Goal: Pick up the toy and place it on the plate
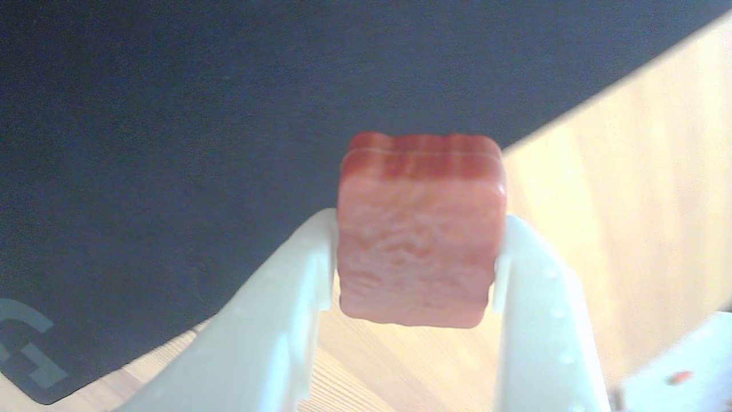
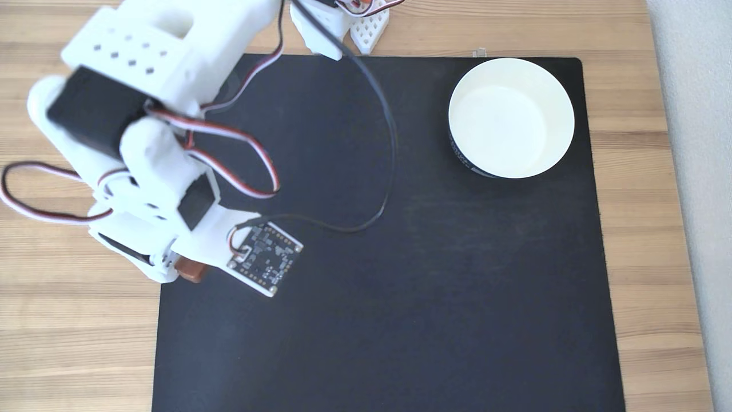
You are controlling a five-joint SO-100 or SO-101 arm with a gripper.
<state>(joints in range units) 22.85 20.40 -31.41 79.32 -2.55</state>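
The toy (image 1: 420, 240) is a small reddish-brown block with a bumpy face, held between my two white fingers in the wrist view. My gripper (image 1: 414, 252) is shut on it, one finger pressing each side. In the fixed view the toy (image 2: 190, 270) peeks out under the white arm at the left edge of the black mat, with the gripper (image 2: 186, 269) around it. The plate (image 2: 510, 118), a round white dish with a dark outer side, sits at the mat's far right corner with nothing in it, well away from the gripper.
A black mat (image 2: 400, 286) covers most of the wooden table (image 2: 74, 343). The arm's base (image 2: 337, 23) and cables stand at the top centre. A bare circuit board (image 2: 266, 258) rides on the wrist. A pale wall strip (image 2: 703, 171) runs along the right.
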